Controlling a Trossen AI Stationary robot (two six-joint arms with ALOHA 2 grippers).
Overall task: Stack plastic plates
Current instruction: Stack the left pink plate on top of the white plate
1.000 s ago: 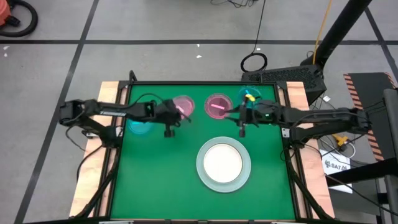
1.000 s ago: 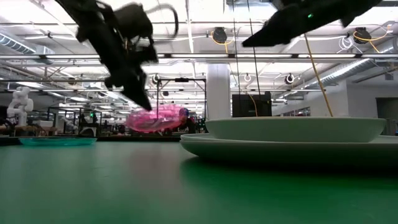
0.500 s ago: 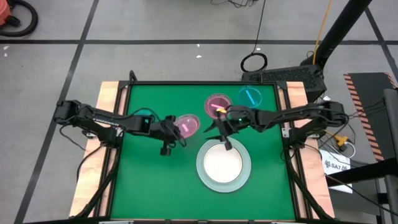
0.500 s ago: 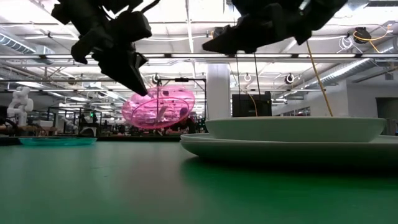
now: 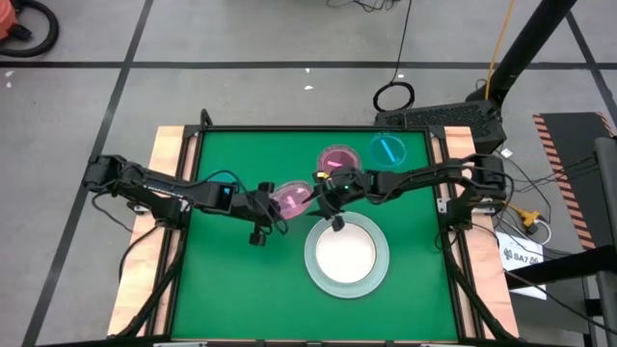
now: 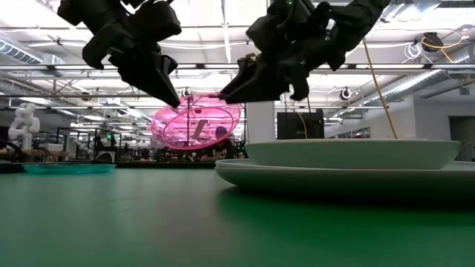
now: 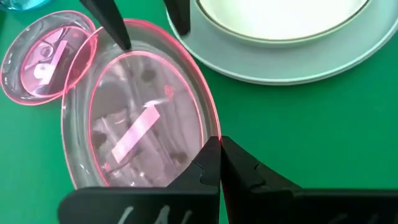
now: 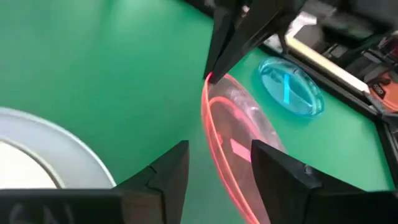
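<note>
My left gripper (image 7: 217,144) is shut on a clear pink plate (image 5: 293,198), which hangs tilted above the green table's middle. My right gripper (image 8: 217,149) is open. Its two fingers stand on either side of that plate's opposite rim (image 8: 213,127); I see no touch. A second pink plate (image 5: 337,160) and a teal plate (image 5: 388,149) lie flat at the far side. A white plate (image 5: 345,251) rests inside a large grey plate (image 5: 315,275) near the middle front. My left gripper pinches the pink plate's rim (image 7: 210,134) between its two shut fingers, on the side toward the table's left. The fingers slant down from the left. The plate hangs clear of the table, tilted up on edge (image 6: 194,124).
Another teal plate (image 6: 67,167) lies flat at the table's left side, under my left arm. Bare green mat (image 5: 241,280) lies at the near left. Wooden boards (image 5: 164,154) edge the table on both sides.
My left gripper has carried the pink plate toward the table's near side and a little up, and the plate has tipped more upright. My right gripper has swung down from the far right toward the table's middle and now straddles the plate's rim.
</note>
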